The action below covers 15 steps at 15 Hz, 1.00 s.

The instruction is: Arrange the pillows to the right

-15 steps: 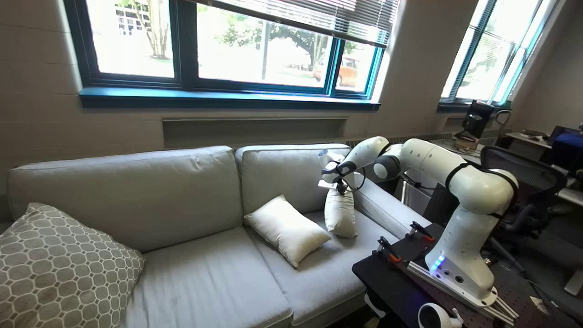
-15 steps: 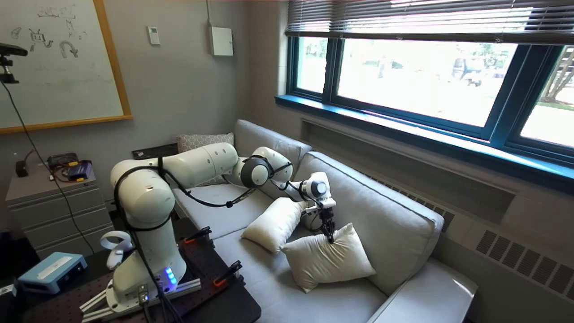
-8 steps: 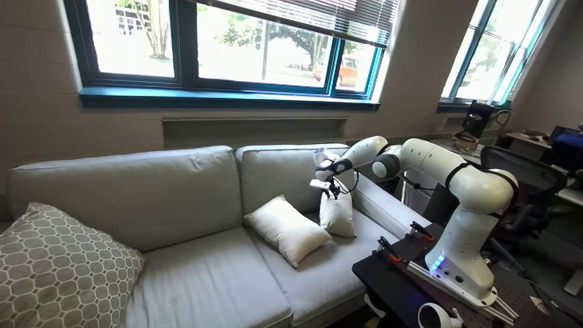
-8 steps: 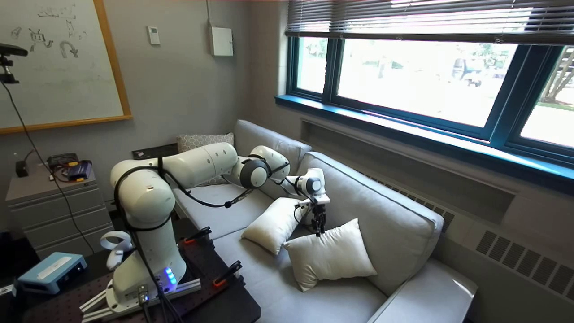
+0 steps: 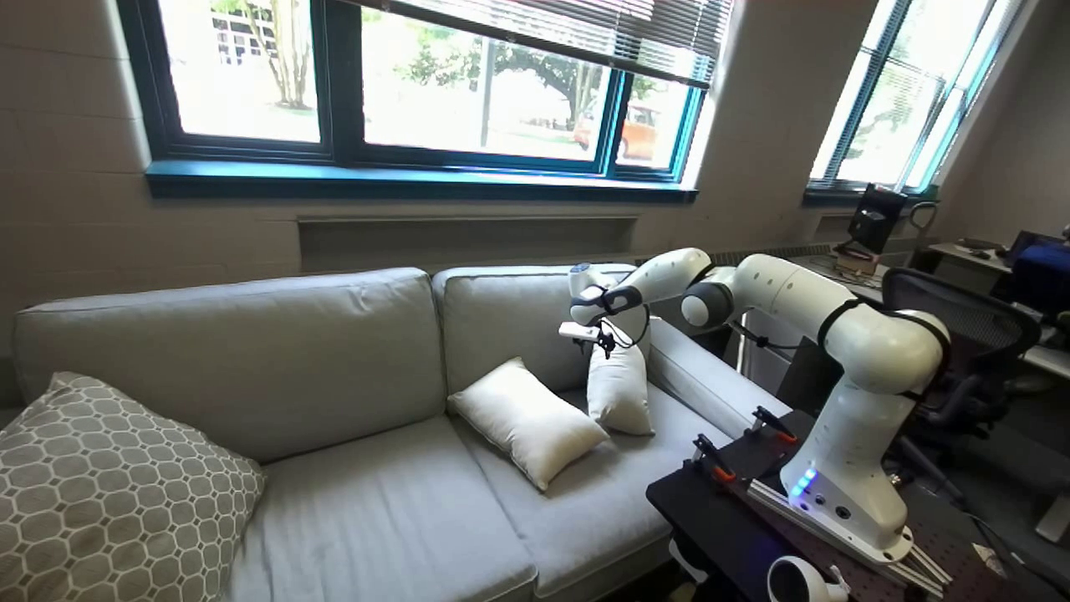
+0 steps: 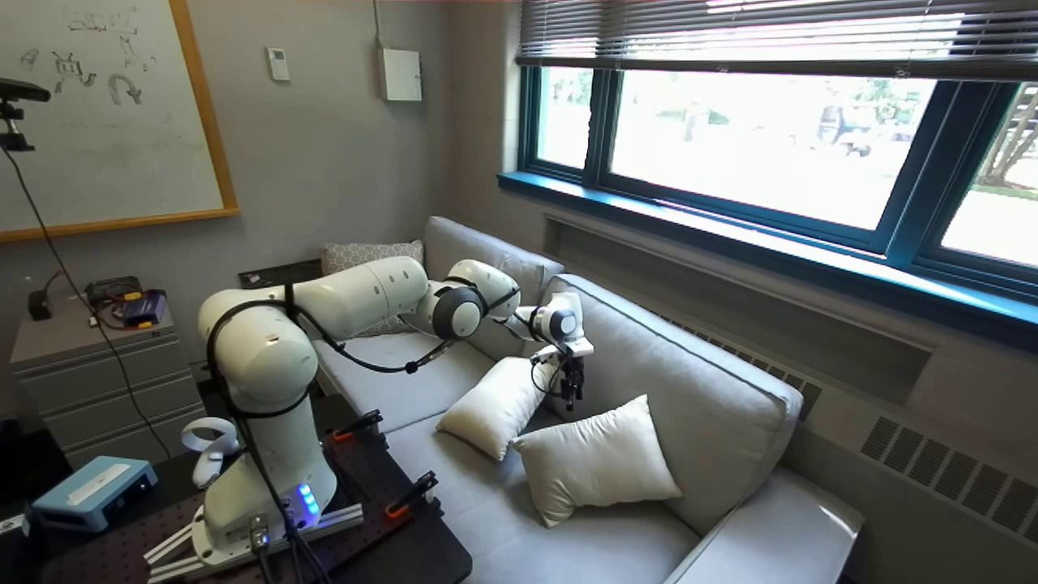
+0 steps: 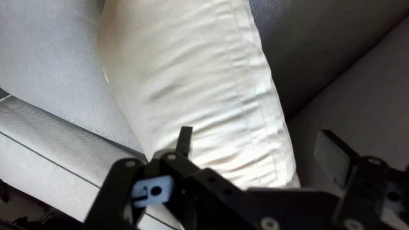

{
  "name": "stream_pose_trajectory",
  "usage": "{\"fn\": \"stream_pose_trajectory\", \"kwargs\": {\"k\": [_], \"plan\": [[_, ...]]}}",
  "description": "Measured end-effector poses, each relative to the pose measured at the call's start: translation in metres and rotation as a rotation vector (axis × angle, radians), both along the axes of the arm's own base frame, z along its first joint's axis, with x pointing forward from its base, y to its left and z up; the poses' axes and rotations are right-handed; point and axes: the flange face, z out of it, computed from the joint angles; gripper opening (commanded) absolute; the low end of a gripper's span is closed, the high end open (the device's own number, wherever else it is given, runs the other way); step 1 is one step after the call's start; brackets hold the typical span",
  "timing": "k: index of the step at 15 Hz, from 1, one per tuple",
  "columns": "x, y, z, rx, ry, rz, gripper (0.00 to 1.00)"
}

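I have the light grey sofa point(image 5: 376, 493) stretching across the lower part of an exterior view, nine o'clock round to four, where its armrest point(image 5: 710, 385) sits. My arm point(image 5: 802, 293), mounted on the black table point(image 5: 685, 497) between four and five, extends in from three o'clock. The grey patterned pillow point(image 5: 125, 493) sits at eight o'clock, cut off at the frame's edge. One cream pillow point(image 5: 527, 422) rests on the sofa at six o'clock; the second cream pillow point(image 5: 619, 393) stands tilted on edge at its two o'clock, near the armrest (whether those two touch, I can't tell from here). My gripper point(image 7: 258, 145) is spread wide, hanging by that second cream pillow's upper end; contact I can't judge either. On the wrist view one of its fingers point(image 7: 184, 140) shows in front of the pillow at seven o'clock, while the other stands past the pillow's edge, between three and four.
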Motion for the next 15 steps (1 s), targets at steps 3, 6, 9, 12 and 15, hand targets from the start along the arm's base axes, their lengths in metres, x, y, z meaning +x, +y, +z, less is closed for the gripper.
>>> {"fn": "stream_pose_trajectory", "kwargs": {"k": [3,6,9,12,15], "plan": [[0.0,0.007,0.0,-0.012,0.001,0.015,1.0],[-0.003,0.026,-0.004,-0.025,0.007,0.037,1.0],[-0.009,0.04,-0.014,-0.028,0.027,0.055,1.0],[-0.018,0.038,-0.026,-0.036,0.054,0.053,1.0],[-0.026,0.029,-0.039,-0.048,0.08,0.042,1.0]]}}
